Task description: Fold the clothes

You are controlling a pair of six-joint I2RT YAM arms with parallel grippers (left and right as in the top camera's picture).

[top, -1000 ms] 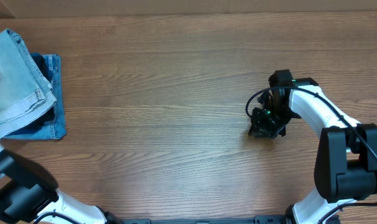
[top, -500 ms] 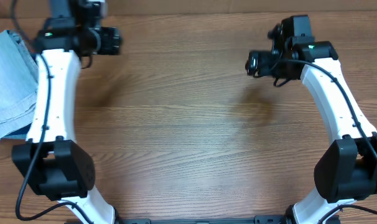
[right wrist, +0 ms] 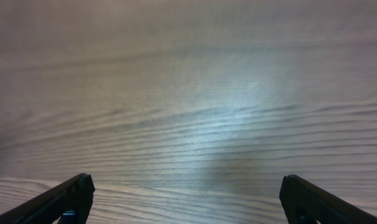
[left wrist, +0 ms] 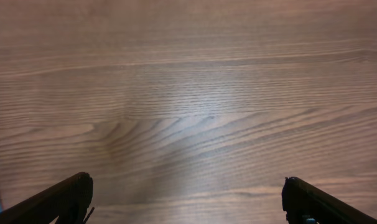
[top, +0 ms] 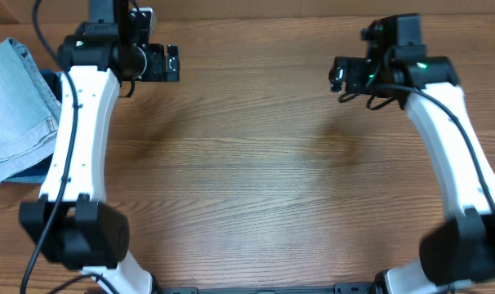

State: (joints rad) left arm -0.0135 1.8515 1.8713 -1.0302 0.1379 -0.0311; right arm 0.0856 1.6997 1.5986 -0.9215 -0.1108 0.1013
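Overhead, left pincer [top: 171, 63] and right pincer [top: 337, 77] gape empty; pale-blue denim shorts [top: 15, 106], well left of both, look folded, so retracting seems next

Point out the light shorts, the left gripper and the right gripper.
Shorts [top: 15, 106], overhead view, middle of the light denim.
Left gripper [top: 173, 62], overhead view, midway between its open fingertips.
Right gripper [top: 336, 75], overhead view, midway between its open fingertips.
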